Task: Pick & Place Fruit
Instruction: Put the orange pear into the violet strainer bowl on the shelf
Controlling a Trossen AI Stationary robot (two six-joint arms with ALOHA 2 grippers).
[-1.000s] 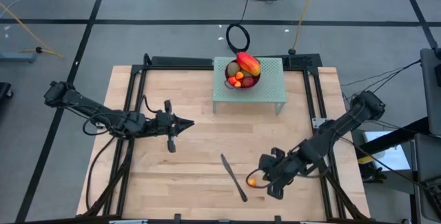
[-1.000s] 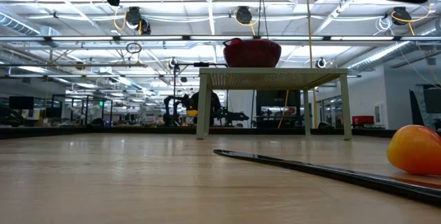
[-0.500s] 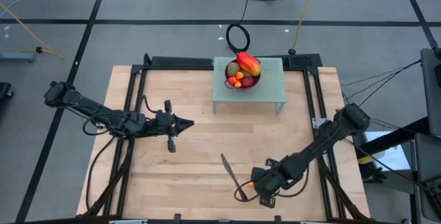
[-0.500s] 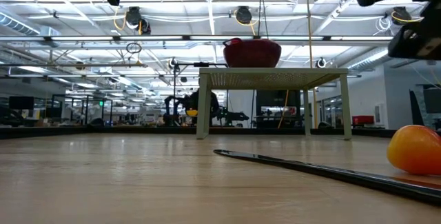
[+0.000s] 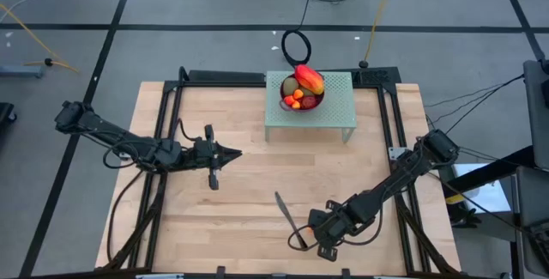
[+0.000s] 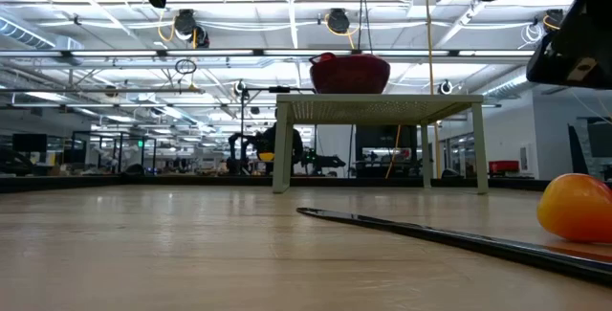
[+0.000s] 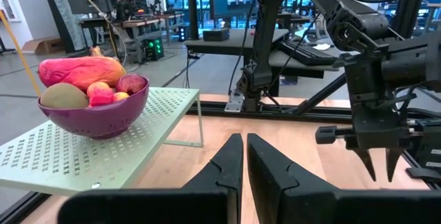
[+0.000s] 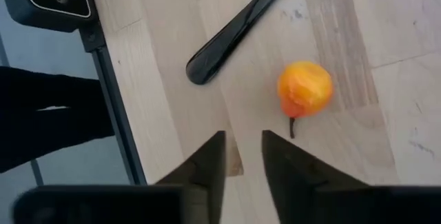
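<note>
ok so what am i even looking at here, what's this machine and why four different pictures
It is a robot with two dark arms at a wooden table. One camera looks straight down, one sits at table height, and one rides on each wrist. The left tool waits over the table's left half, shut and empty. The right tool hovers slightly open above a small orange fruit, holding nothing. A black knife lies beside that fruit. At the far edge a purple bowl of fruit stands on a pale green rack.
</note>
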